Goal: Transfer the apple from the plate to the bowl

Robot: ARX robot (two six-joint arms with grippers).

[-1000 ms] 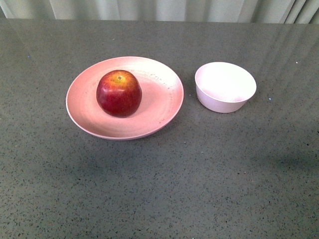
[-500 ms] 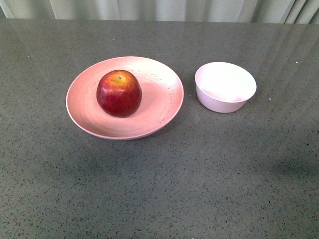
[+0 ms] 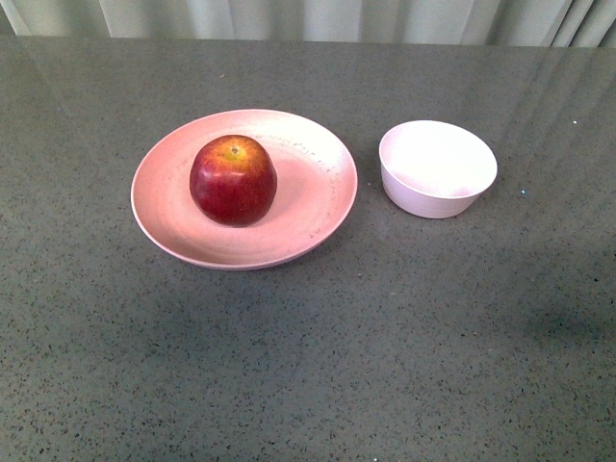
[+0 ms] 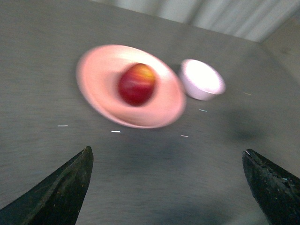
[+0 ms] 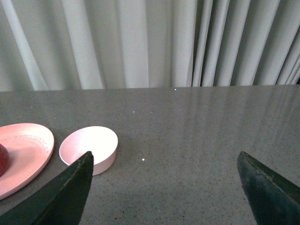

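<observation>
- My left gripper is released, its dark fingers spread wide above the grey speckled table; this wrist view is blurred.
- My right gripper is spread wide too, hanging over the table to the right of the bowl.
- The apple sits on the plate, left of its centre, stem dimple up.
- The bowl stands upright near the plate's right side, a narrow gap between them.
- A pale curtain hangs behind the table's far edge.
</observation>
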